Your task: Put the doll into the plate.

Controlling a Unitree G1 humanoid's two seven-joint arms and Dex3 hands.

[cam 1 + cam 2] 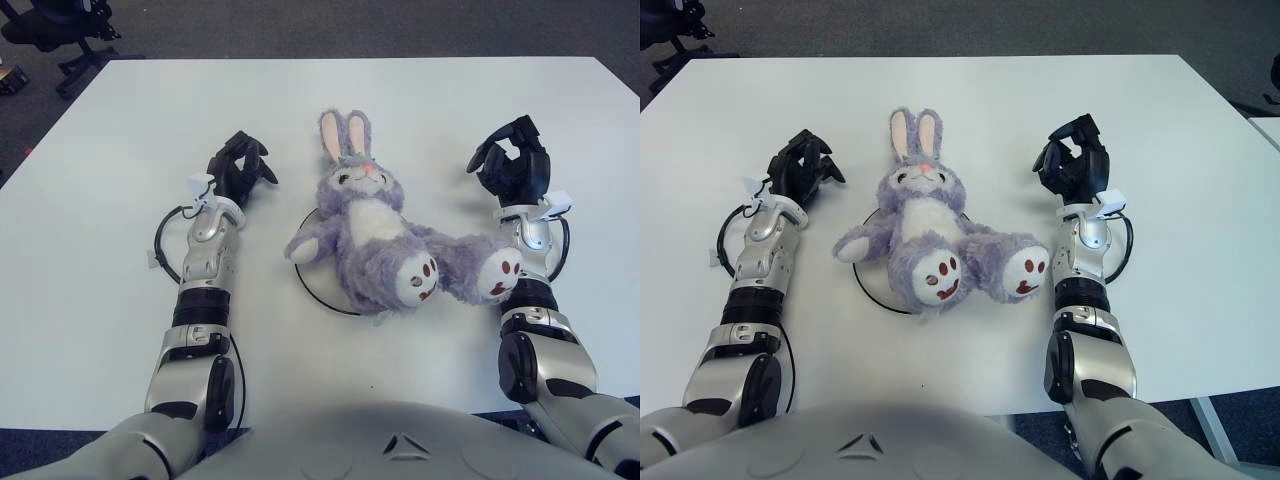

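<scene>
A purple and white plush bunny doll (375, 225) lies on its back in the middle of the white table, feet toward me. It covers most of a white plate (312, 283) with a dark rim, which shows only at the doll's left and front. My left hand (240, 165) is to the left of the doll, apart from it, fingers loosely curled and holding nothing. My right hand (512, 160) is to the right of the doll, apart from it, fingers loosely curled and empty.
The white table (120, 130) extends far beyond the doll on all sides. Black cables loop beside both forearms (165, 245). Dark chair bases (70, 40) stand on the floor past the far left corner.
</scene>
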